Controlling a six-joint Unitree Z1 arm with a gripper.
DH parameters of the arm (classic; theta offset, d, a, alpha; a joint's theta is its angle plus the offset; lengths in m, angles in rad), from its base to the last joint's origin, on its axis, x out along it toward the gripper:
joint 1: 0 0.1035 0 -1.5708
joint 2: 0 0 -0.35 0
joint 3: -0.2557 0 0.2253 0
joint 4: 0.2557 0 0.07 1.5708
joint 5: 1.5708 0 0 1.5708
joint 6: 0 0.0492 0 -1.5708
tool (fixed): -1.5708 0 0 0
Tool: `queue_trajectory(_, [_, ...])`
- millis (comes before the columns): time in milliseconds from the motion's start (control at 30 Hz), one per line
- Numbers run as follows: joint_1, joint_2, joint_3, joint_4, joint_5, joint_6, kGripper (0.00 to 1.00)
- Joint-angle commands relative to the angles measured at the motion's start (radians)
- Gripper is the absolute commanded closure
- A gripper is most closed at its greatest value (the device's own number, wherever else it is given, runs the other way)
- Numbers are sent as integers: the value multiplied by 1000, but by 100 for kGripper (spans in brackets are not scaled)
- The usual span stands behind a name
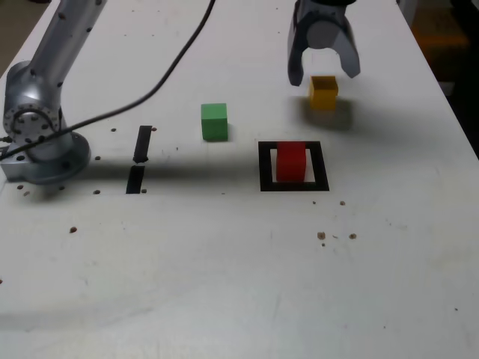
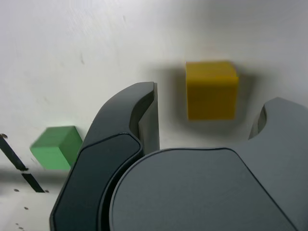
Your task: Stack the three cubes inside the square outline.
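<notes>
Counting three cubes: red [image 1: 292,161], green [image 1: 214,121], yellow [image 1: 323,92].

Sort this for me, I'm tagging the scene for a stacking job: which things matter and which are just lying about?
Part of the job:
- red cube, inside the square outline
- yellow cube, under the open end effector
- green cube

Lying about:
- two short black strips
- black cable
- dark specks on the table
</notes>
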Motion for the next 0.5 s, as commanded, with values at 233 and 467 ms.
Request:
queue_trajectory(233, [12, 42, -2, 1, 15, 10, 20])
queue_trajectory(467, [12, 62, -8, -1, 28, 10, 20])
